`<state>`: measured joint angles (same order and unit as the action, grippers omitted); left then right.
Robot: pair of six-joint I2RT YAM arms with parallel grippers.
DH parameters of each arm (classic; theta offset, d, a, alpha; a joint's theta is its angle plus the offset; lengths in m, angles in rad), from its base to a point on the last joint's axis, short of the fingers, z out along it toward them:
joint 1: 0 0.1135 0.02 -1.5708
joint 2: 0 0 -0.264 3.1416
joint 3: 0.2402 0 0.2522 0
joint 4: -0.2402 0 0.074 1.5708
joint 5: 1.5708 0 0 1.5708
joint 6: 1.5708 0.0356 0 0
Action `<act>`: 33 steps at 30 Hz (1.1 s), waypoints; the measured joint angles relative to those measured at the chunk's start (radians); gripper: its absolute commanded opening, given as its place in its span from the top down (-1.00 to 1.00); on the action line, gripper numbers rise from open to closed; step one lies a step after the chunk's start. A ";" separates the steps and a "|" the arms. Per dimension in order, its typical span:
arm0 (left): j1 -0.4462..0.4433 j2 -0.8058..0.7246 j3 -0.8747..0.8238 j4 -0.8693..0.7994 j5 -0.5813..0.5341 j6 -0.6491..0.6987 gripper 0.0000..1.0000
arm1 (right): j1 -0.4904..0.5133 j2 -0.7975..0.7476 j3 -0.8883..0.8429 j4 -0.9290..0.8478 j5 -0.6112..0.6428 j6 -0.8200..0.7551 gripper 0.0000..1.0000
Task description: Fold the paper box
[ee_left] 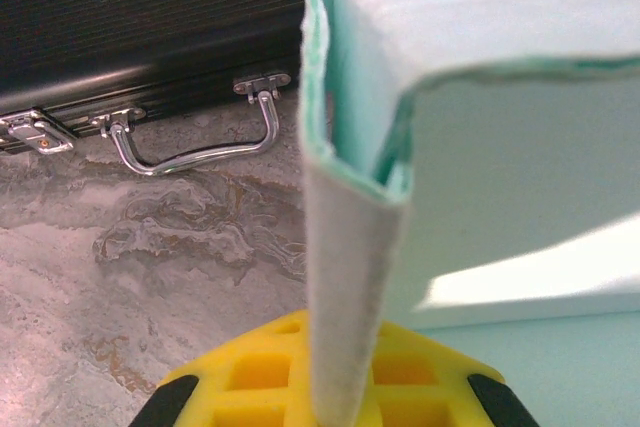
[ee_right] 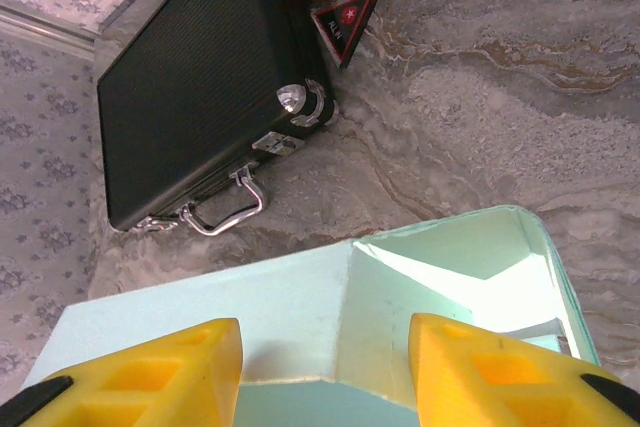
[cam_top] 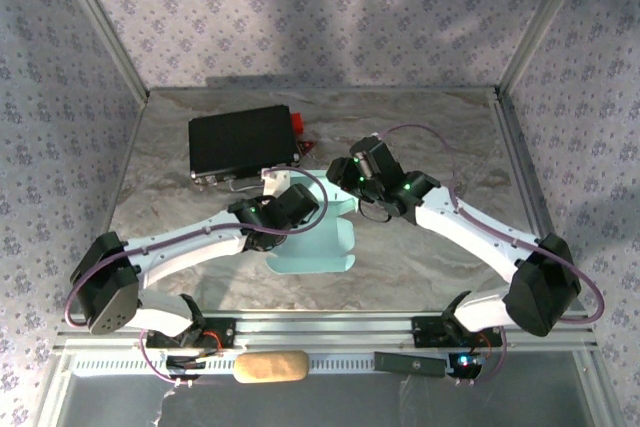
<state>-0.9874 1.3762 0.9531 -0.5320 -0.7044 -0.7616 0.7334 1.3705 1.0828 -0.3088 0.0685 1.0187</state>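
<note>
The paper box (cam_top: 312,243) is pale light-blue card lying mid-table, partly folded, with walls standing. In the left wrist view a doubled wall of the paper box (ee_left: 345,247) rises straight up from between my yellow fingers (ee_left: 240,377). My left gripper (cam_top: 278,190) is shut on that wall at the box's far left corner. My right gripper (ee_right: 325,377) hovers open over the paper box (ee_right: 290,297), its fingers (ee_right: 500,367) well apart, with a raised inner fold between them. From above, the right gripper (cam_top: 345,184) is at the box's far right side.
A black case (cam_top: 243,142) with a separate red block beside it lies just behind the box, its metal handle (ee_left: 200,152) facing it. A small black-and-red triangle (ee_right: 348,22) lies beside the case. A tan oblong (cam_top: 270,367) rests on the near rail.
</note>
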 measured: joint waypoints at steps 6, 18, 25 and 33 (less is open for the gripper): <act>-0.010 -0.002 0.000 0.000 -0.002 0.000 1.00 | -0.010 0.016 0.000 0.027 -0.032 0.045 0.24; -0.010 -0.002 0.000 -0.006 -0.027 -0.024 1.00 | -0.019 0.035 -0.028 0.144 -0.058 0.183 0.59; -0.022 -0.013 0.000 -0.015 -0.029 -0.025 1.00 | 0.003 -0.066 -0.127 0.158 0.011 0.171 -0.02; -0.023 -0.015 0.013 -0.027 -0.030 -0.026 1.00 | 0.146 -0.391 -0.338 0.141 0.212 0.133 -0.04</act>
<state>-1.0103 1.3609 0.9661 -0.5591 -0.7341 -0.7872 0.8799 0.9791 0.7448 -0.1680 0.2802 1.1519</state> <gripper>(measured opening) 0.075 0.524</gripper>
